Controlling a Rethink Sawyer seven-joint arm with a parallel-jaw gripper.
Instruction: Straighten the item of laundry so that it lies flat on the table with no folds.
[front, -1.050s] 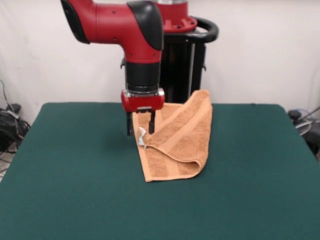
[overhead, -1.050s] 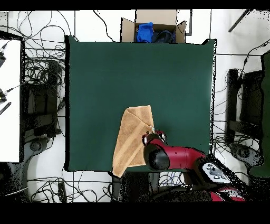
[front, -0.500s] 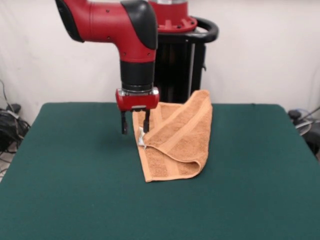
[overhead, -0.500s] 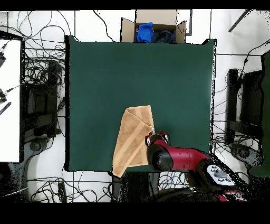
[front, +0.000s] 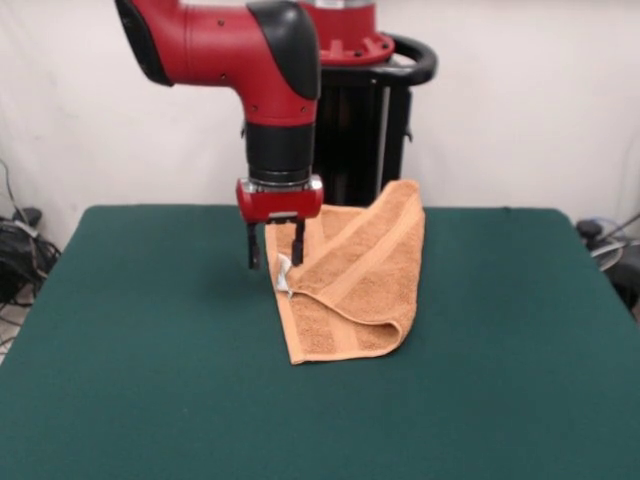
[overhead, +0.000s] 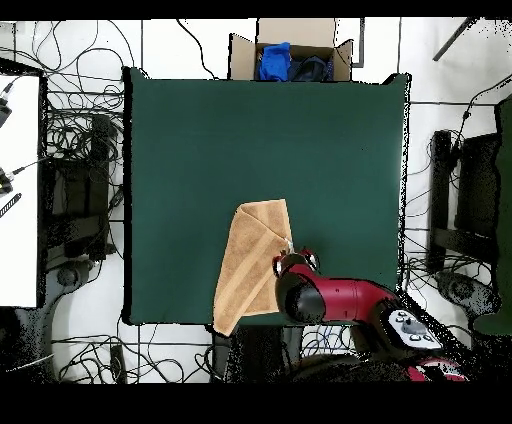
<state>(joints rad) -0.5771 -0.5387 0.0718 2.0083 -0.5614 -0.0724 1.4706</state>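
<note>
- The tool (front: 274, 243) hangs from the red and black arm (front: 240, 45) with its 2 dark fingers (front: 253, 246) spread apart and nothing between them.
- In the front view 1 finger stands over bare felt; the other stands at the towel's (front: 352, 282) upper left edge, just above the small white tag (front: 283, 273). Whether it touches the cloth cannot be told.
- The towel is orange-tan terry, looped and soft, with a smoother woven band running diagonally across the top layer.
- It lies folded: 1 corner is turned over the rest in a slanted flap, and the right side ends in a rounded fold.
- From above, the towel (overhead: 253, 262) sits near the table's (overhead: 200, 150) edge on the robot's side, its lower corner reaching past that edge, with the arm's wrist (overhead: 298, 290) just beside it.
- The table top is dark green, matte and felt-like, a wide rectangle (front: 500, 360).
- A cardboard box (overhead: 290, 58) holding blue and dark items stands off the table's far edge.
- Against 0.5 s ago, the tool has shifted slightly toward the towel; the towel's folds look unchanged.
</note>
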